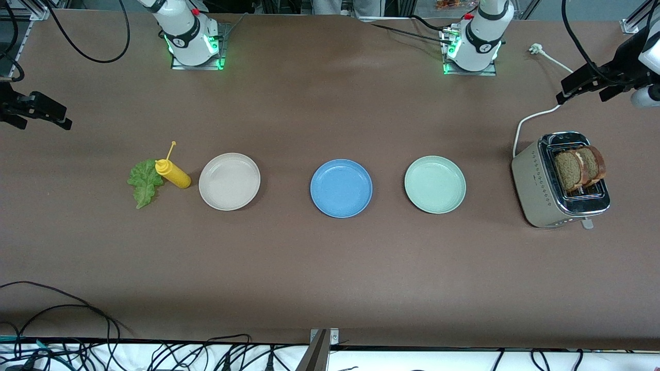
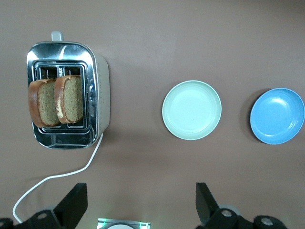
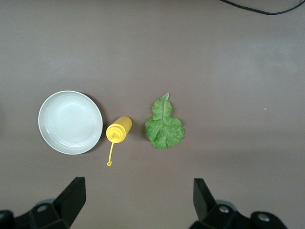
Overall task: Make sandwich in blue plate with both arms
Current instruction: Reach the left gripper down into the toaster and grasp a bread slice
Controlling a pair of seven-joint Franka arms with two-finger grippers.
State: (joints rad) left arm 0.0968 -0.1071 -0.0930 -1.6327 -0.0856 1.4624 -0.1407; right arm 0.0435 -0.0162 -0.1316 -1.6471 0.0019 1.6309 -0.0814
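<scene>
Front view: three plates line the middle of the brown bench (image 1: pixel 330 268). The blue plate (image 1: pixel 341 188) sits empty at the centre of the frame, a white plate (image 1: pixel 229 181) at centre left and a green plate (image 1: pixel 434 184) at centre right. At the left of the frame a lettuce leaf (image 1: pixel 145 182) lies flat, close to a yellow squeeze bottle (image 1: pixel 173 173) that stands upright just beside the white plate. At the right of the frame a toaster (image 1: pixel 559 180) holds two bread slices (image 1: pixel 578 167) upright in its slots, its white cord (image 1: pixel 531 116) trailing toward the upper right. The left hand (image 1: pixel 580 88) hangs at the upper right edge over the cord; the right hand (image 1: pixel 44 114) hangs at the upper left edge over bare bench. Both arms wait.

Left wrist view: the toaster fills the upper left of the frame, bread slices (image 2: pixel 55 100) standing in it, with the green plate (image 2: pixel 191 109) at centre and the blue plate (image 2: pixel 278 115) at the right edge. The left hand (image 2: pixel 140 205) shows at the bottom, fingers spread wide, gripping nothing.

Right wrist view: the white plate (image 3: pixel 70 122), the bottle (image 3: pixel 117 132) and the lettuce leaf (image 3: pixel 164 124) lie in a row across mid-frame. The right hand (image 3: pixel 138 202) shows at the bottom, spread wide and empty.
</scene>
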